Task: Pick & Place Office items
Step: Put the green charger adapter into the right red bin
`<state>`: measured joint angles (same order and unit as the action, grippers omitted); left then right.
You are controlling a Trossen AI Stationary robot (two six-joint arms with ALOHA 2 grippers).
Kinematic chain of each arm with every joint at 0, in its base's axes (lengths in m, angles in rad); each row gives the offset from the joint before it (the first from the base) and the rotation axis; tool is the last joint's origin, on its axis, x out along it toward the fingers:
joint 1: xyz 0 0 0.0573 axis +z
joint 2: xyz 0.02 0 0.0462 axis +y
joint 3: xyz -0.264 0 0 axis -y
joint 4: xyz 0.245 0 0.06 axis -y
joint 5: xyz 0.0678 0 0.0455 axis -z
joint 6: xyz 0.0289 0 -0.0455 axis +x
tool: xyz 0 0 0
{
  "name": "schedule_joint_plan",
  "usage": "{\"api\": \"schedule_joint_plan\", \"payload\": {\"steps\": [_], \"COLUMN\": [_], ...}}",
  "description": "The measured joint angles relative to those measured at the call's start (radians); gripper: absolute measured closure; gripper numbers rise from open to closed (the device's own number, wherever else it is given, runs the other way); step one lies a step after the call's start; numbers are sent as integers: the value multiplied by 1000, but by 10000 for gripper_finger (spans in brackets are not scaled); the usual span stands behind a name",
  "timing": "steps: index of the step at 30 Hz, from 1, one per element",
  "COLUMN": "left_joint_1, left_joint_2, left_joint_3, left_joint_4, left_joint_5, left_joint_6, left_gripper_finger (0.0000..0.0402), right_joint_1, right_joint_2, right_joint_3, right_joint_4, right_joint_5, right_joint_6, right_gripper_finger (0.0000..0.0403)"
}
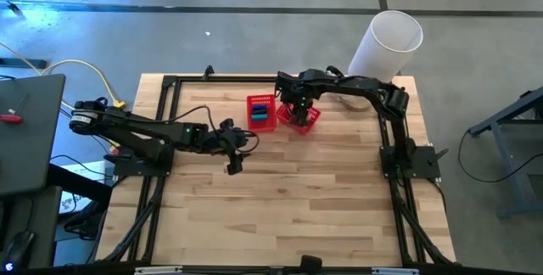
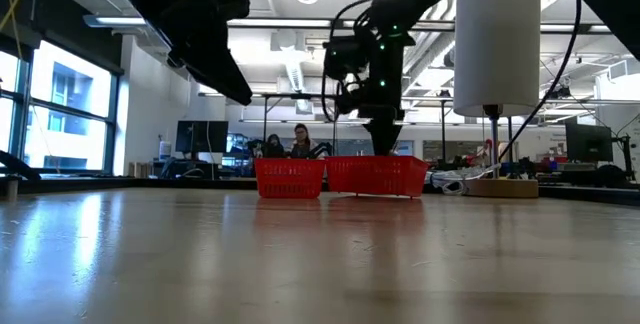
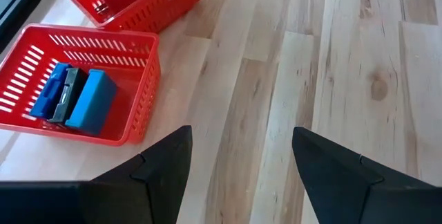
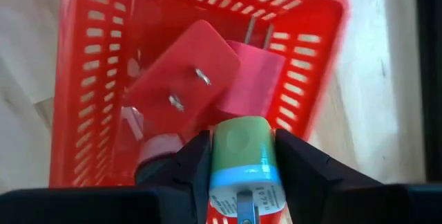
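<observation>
Held in the right pincer (image 4: 243, 175): a small tube (image 4: 243, 156) with a green top, a blue band and a white label. Clamped tight between both dark fingers, right above the right basket (image 4: 314, 16). Under it in that basket: a red plug block (image 4: 181, 82) with two metal prongs, a pink block (image 4: 254, 86) beside it, and a pale pink bit (image 4: 159, 146) half hidden.

In the left basket (image 3: 141, 79): two blue blocks (image 3: 90, 99) with a grey piece (image 3: 68, 94) between them, lying side by side.

Lower end of the tube cut off by the edge of the right wrist view. From above, only red and blue specks in the baskets, too small to tell apart. From desk height, only the red walls of both baskets, nothing inside. Tube hidden there by the dark arm.

Left pincer (image 3: 242, 162) with fingers apart, nothing between them, above bare desk (image 3: 331, 79) near the left basket. Big white tube (image 1: 386, 44) at the far right corner of the desk. Person (image 2: 299, 142) far off in the room, only in the low view.
</observation>
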<state>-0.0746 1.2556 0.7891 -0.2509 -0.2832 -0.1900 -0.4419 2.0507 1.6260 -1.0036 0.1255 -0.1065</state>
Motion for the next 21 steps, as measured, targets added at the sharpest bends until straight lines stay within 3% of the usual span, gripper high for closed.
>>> {"api": "schedule_joint_plan", "payload": {"steps": [11,17,21], "left_joint_1": [1,1,1], "left_joint_2": [1,1,1], "left_joint_3": [0,0,0], "left_joint_4": [-3,-4,-3], "left_joint_5": [0,0,0], "left_joint_6": [1,1,1], "left_gripper_finger": [159,159,159], "right_joint_1": [1,6,12], "right_joint_2": [55,53,53], "right_joint_3": [0,0,0], "right_joint_4": [47,50,63], "right_joint_5": [-28,-29,-10], "right_joint_6": [-22,-2,-3], "right_gripper_finger": [274,190,162]}}
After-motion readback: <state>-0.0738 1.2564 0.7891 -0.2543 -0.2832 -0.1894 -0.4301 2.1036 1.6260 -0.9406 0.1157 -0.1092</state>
